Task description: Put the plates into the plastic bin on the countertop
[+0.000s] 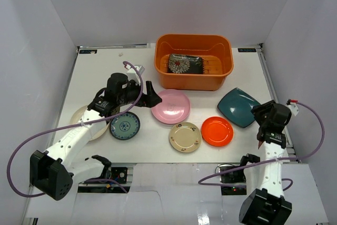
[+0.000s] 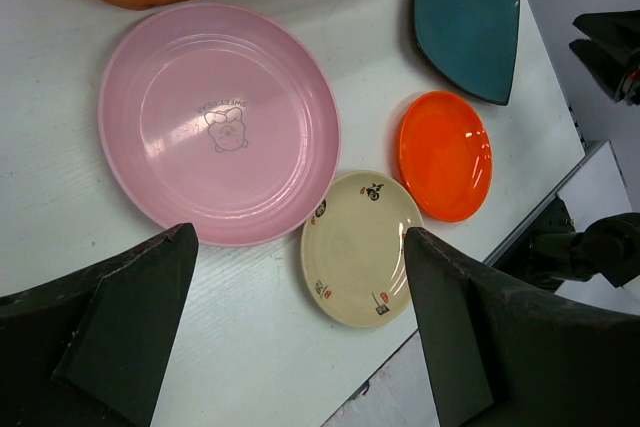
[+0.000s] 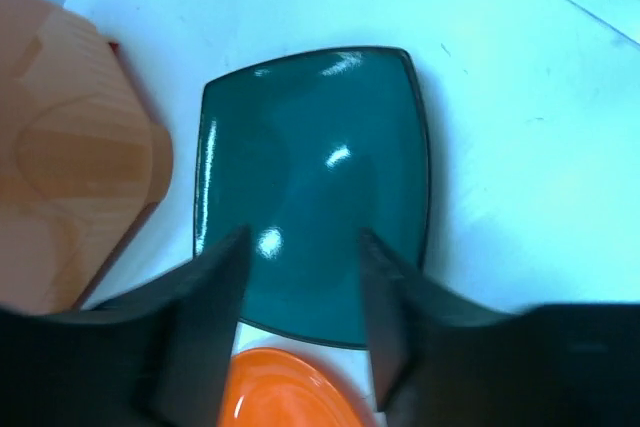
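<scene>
Overhead, white countertop (image 1: pixel 152 142), dark-edged, plain white walls (image 1: pixel 105 3).

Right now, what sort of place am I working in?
Probably a staged test booth, not a kitchen: plain white walls box in a white table, and the orange bin and pink plate look laid out for a trial.

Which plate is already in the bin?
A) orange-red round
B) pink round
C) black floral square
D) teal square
C: the black floral square plate lies inside the orange bin, while the pink plate, teal plate and orange-red plate sit outside it.
</scene>
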